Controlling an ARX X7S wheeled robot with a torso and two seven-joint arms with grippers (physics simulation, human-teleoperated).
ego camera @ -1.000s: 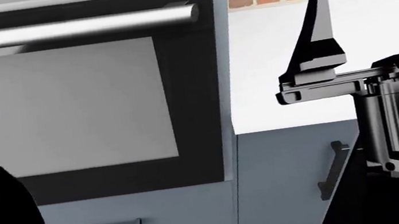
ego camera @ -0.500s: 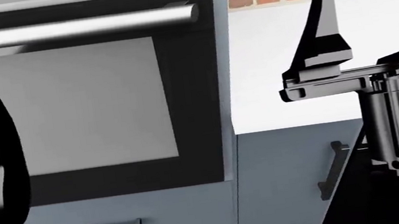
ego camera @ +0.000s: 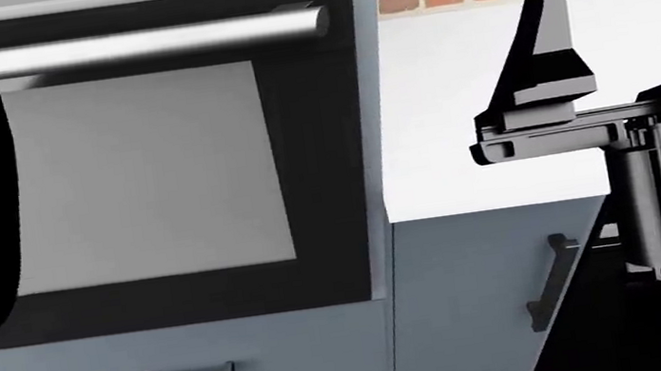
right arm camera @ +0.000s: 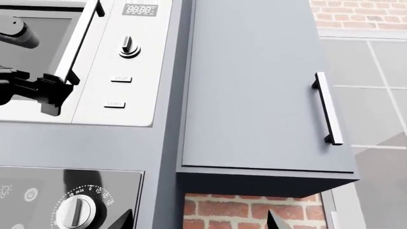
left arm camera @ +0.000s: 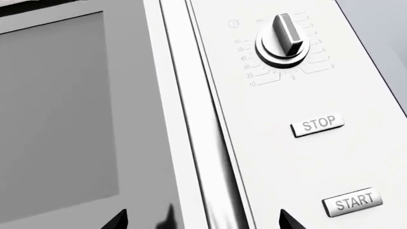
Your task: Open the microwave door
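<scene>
Two grippers appear. Left gripper (left arm camera: 202, 222), jaws released, straddles the microwave door handle (left arm camera: 203, 143). Right gripper (right arm camera: 200, 222), jaws released, grasps nothing.

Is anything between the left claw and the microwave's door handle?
Nothing visible. In the left wrist view the claw faces the vertical door handle directly, its fingertips either side of it, with no object in the gap.

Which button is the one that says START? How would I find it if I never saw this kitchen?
Find the microwave set into the grey cabinets, left of the tall cupboard door. On its pale control panel, right of the window, sits a round dial with two small buttons beneath. The START button is the one farther from the dial, past the STOP button.
</scene>
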